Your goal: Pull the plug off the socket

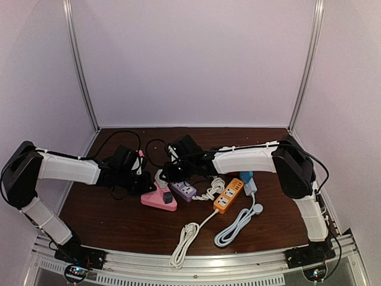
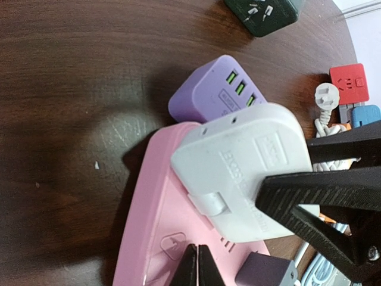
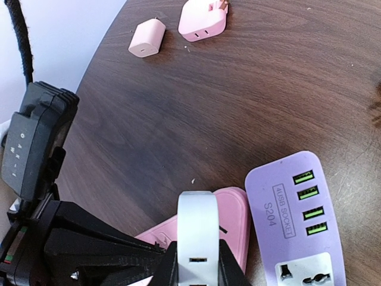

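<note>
White, rounded-square plastic plug adapter [image 2: 238, 173], lower centre of the left wrist view; sits pushed into the slanted face of a pink, wedge-shaped plastic socket block [image 2: 149, 238], which rests on the dark wood-grain tabletop [image 2: 71, 89] just beside a purple USB power strip [image 2: 217, 89]. Shows a smooth, glossy shell with embossed lettering and a small tab on one side; prongs hidden inside the socket.

Right pincer [image 3: 197, 262] clamped across two opposite flat sides of the plug adapter, bottom centre of the right wrist view. Left pincer [image 2: 197, 268] narrowed to almost nothing, tips against the pink socket block at the bottom edge of the left wrist view, probably to pin it down.

Likely light and rigid, but slick; best gripped low on the flat flanks, not on the rounded corners. Probably calls for a straight pull along the prongs, since the light socket block may lift with the plug adapter unless held.
</note>
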`<state>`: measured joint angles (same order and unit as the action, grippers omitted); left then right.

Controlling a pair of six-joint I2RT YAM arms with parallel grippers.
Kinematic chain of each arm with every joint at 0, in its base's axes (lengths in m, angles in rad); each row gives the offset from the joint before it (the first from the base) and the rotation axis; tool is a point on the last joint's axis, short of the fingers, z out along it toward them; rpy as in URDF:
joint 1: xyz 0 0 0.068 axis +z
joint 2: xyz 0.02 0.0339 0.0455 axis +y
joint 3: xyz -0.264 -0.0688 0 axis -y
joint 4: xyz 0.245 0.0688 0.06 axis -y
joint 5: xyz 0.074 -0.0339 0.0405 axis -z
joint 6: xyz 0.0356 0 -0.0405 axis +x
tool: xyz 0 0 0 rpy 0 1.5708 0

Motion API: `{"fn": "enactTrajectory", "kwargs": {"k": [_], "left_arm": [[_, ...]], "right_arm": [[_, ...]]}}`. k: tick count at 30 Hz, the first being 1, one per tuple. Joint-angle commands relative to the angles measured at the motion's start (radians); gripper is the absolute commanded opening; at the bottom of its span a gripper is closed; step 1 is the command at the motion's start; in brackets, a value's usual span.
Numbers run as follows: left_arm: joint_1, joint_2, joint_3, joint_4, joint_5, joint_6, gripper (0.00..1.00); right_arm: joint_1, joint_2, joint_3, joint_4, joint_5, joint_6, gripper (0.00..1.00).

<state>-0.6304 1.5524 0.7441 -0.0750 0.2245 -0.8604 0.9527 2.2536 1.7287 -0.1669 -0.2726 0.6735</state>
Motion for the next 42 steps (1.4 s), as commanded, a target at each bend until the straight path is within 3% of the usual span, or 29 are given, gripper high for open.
{"fn": "enactTrajectory", "kwargs": {"k": [1, 13, 42], "left_arm": [[-0.002, 0.027, -0.019, -0.033, -0.018, 0.022, 0.03], [-0.002, 0.046, -0.026, -0.117, -0.093, 0.013, 0.02], [-0.003, 0.057, -0.06, -0.123, -0.112, -0.002, 0.02]], "right_arm": [[-0.015, -0.036, -0.016, 0.031, -0.053, 0.002, 0.05], [-0.044, -0.054, -0.053, 0.131, -0.13, 0.087, 0.04], [-0.089, -0.101, -0.13, 0.29, -0.215, 0.18, 0.04]]}}
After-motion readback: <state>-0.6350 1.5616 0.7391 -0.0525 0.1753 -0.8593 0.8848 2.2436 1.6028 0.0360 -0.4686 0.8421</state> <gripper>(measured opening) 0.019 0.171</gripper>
